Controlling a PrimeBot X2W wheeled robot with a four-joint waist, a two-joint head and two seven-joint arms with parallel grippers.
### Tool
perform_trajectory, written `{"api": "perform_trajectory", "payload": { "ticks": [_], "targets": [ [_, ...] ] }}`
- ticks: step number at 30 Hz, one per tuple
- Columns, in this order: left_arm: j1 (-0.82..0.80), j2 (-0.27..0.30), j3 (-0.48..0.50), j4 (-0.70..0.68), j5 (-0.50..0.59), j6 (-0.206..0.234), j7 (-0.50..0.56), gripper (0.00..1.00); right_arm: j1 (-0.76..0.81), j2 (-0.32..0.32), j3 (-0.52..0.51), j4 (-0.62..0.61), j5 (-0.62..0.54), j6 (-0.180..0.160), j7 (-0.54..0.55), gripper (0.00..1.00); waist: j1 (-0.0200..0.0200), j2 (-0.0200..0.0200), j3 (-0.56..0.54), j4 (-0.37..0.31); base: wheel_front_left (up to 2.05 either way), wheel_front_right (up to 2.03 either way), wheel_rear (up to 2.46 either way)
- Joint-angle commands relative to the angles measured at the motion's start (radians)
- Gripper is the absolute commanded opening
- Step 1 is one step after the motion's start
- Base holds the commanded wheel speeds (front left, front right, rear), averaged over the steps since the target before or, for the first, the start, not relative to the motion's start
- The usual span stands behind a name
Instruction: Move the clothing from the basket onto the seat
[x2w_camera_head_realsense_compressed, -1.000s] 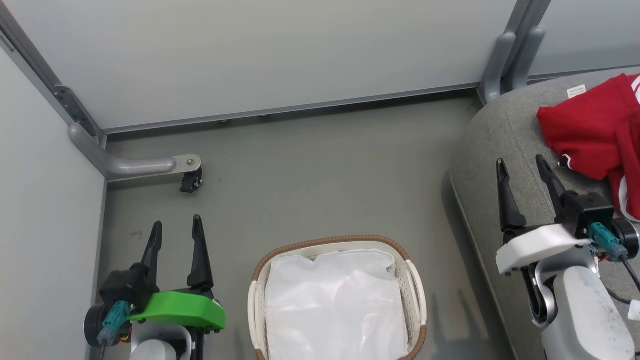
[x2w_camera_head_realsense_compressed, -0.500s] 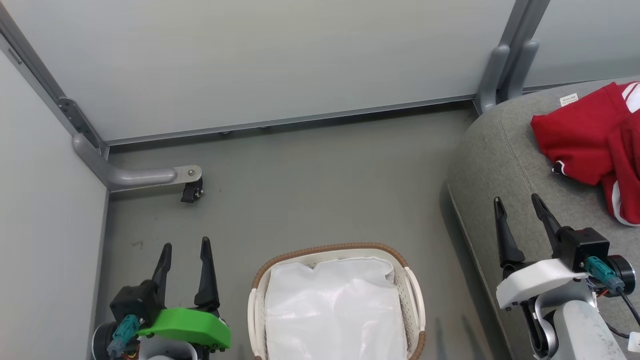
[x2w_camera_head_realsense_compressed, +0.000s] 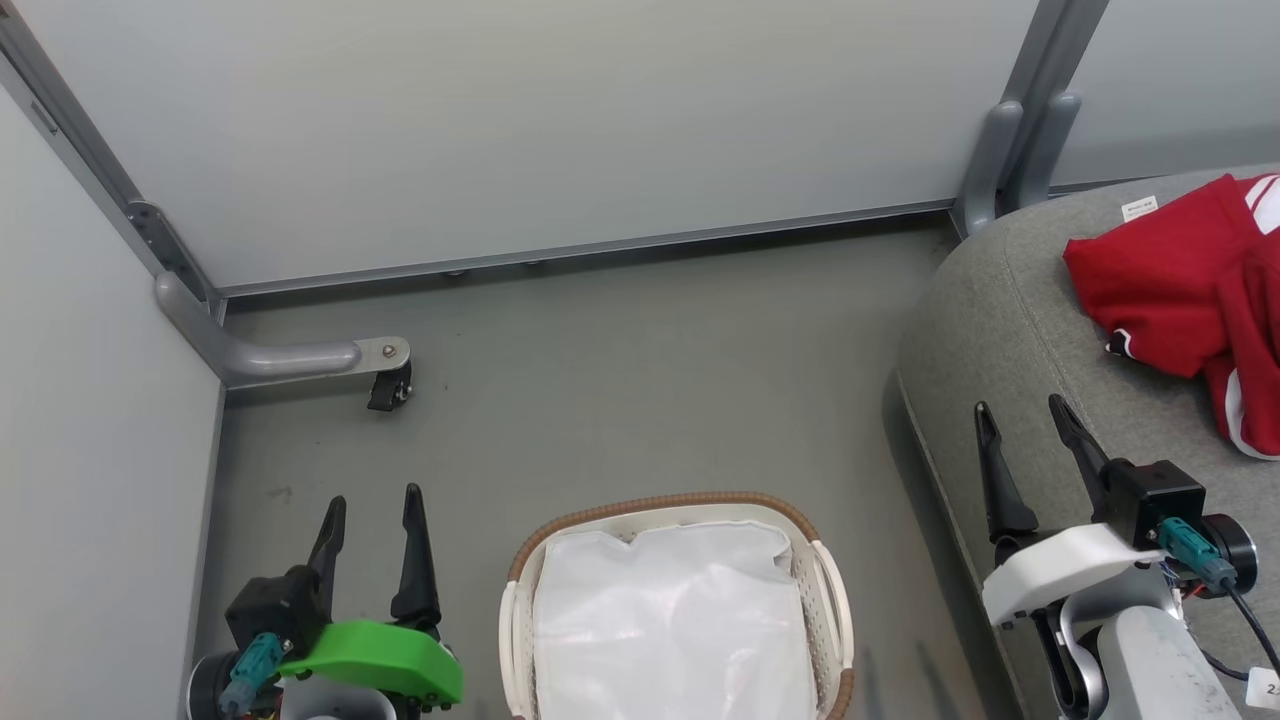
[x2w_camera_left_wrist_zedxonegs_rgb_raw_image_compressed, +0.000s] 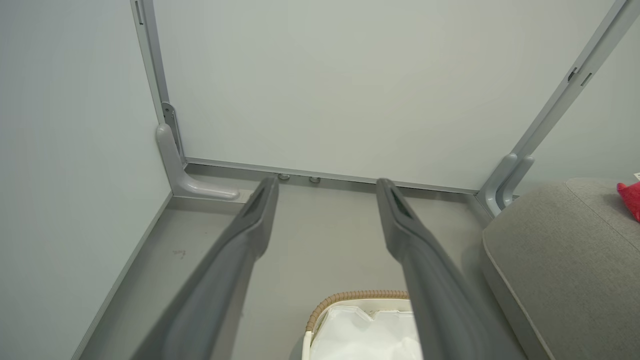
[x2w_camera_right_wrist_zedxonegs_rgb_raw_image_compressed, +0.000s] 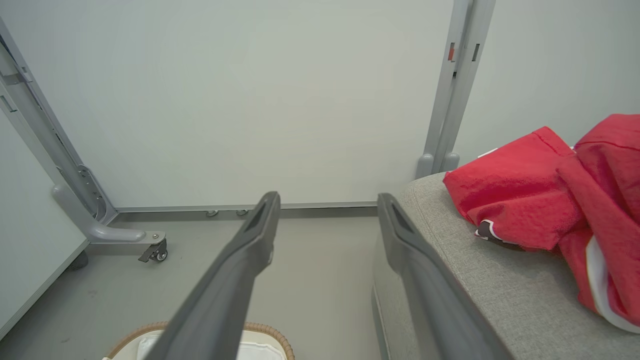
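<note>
Both the left pincer (x2w_camera_head_realsense_compressed: 374, 496) and the right pincer (x2w_camera_head_realsense_compressed: 1020, 405) stand spread wide, with nothing between their fingers. The left pincer hangs over bare floor (x2w_camera_head_realsense_compressed: 640, 380). The basket (x2w_camera_head_realsense_compressed: 660, 503) sits just to its right, its white liner (x2w_camera_head_realsense_compressed: 670, 620) showing inside. Open floor runs ahead of it to the wall (x2w_camera_head_realsense_compressed: 560, 130). The right pincer hovers above the seat (x2w_camera_head_realsense_compressed: 1010, 300), at its rounded edge. The clothing (x2w_camera_head_realsense_compressed: 1160, 280) lies heaped on the seat, ahead and to the right of this pincer, apart from its fingertips.
</note>
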Motion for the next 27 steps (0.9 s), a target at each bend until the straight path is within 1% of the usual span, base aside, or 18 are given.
{"api": "perform_trajectory", "payload": {
  "ticks": [1, 2, 6, 11, 27],
  "targets": [
    [0.0, 0.001, 0.001, 0.001, -0.003, 0.001, 0.0, 1.0, 0.012, -0.003, 0.001, 0.001, 0.009, -0.001, -0.002, 1.0, 0.0001, 0.0, -0.001, 0.0, 0.0, 0.0, 0.0],
    [0.0, 0.0, -0.001, 0.001, -0.002, 0.0, 0.0, 0.0, 0.001, 0.0, 0.002, 0.0, 0.0, 0.0, 0.0, 0.0, 0.0001, 0.0, -0.001, 0.0, 0.0, 0.0, 0.0],
    [0.003, -0.001, -0.006, 0.032, -0.003, 0.0, 0.0, 0.0, 0.017, 0.009, 0.003, 0.033, 0.0, 0.0, 0.002, 0.0, 0.0001, 0.0, -0.001, 0.0, 0.0, 0.0, 0.0],
    [0.0, 0.0, 0.012, 0.025, -0.093, -0.009, 0.026, 0.0, 0.01, 0.008, -0.012, 0.037, 0.103, 0.0, 0.039, 0.0, 0.0001, 0.0, -0.004, -0.001, 0.0, 0.0, 0.0],
    [-0.01, 0.002, 0.064, 0.001, -0.34, -0.033, 0.098, 0.0, 0.032, 0.005, -0.014, 0.004, 0.402, 0.0, 0.103, 0.0, 0.0001, 0.0, -0.011, -0.004, 0.0, 0.0, 0.0]
  ]
}}
